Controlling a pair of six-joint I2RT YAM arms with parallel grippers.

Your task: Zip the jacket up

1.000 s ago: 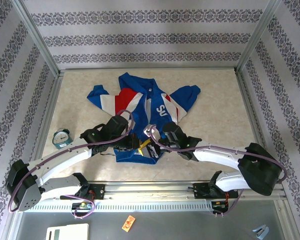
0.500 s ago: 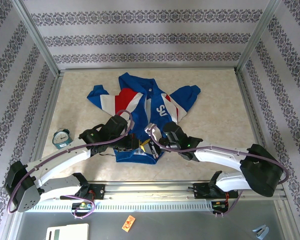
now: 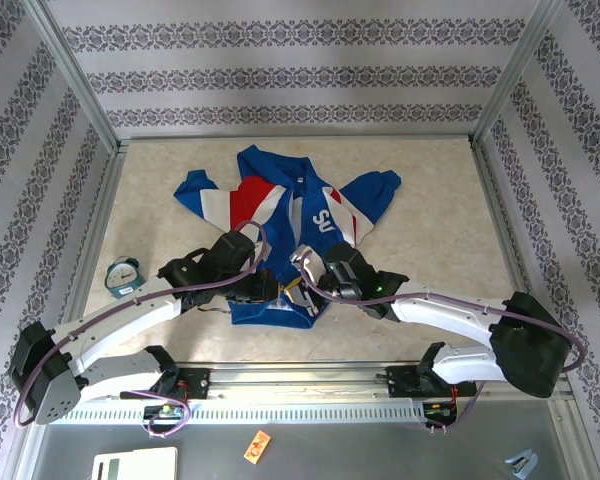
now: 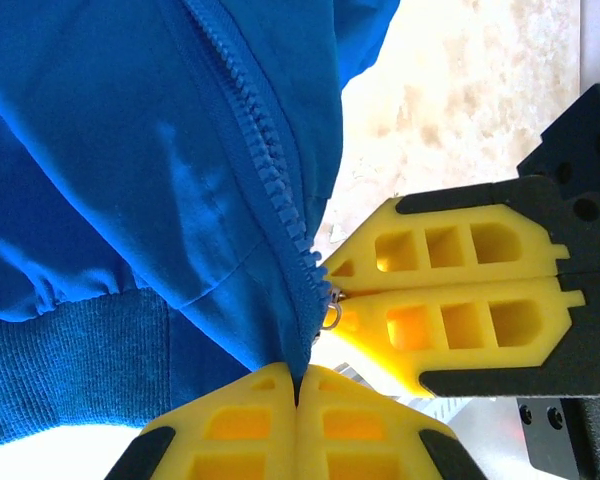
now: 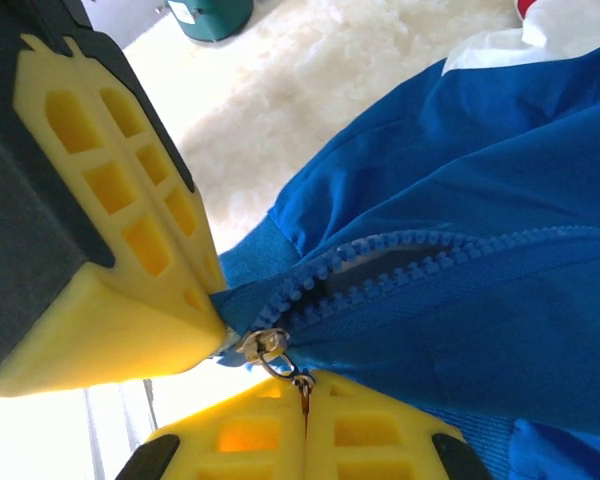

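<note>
Fabric in royal blue, red and white, the jacket point(image 3: 280, 210) lies spread in the middle of the desk point(image 3: 430, 230), collar toward the far edge and hem toward the near one. At the hem, the left hand point(image 4: 297, 405) is pressed together on the blue cloth right at the foot of the zipper point(image 4: 255, 150). The right hand point(image 5: 303, 415) is pinching the little metal pull point(image 5: 280, 365) that hangs from the slider point(image 5: 260, 343), just beside the left fingertips. Past the slider, the two rows of teeth gape a little. A teal clock point(image 3: 126, 277) stands by the desk's left edge, well apart from the jacket.
</note>
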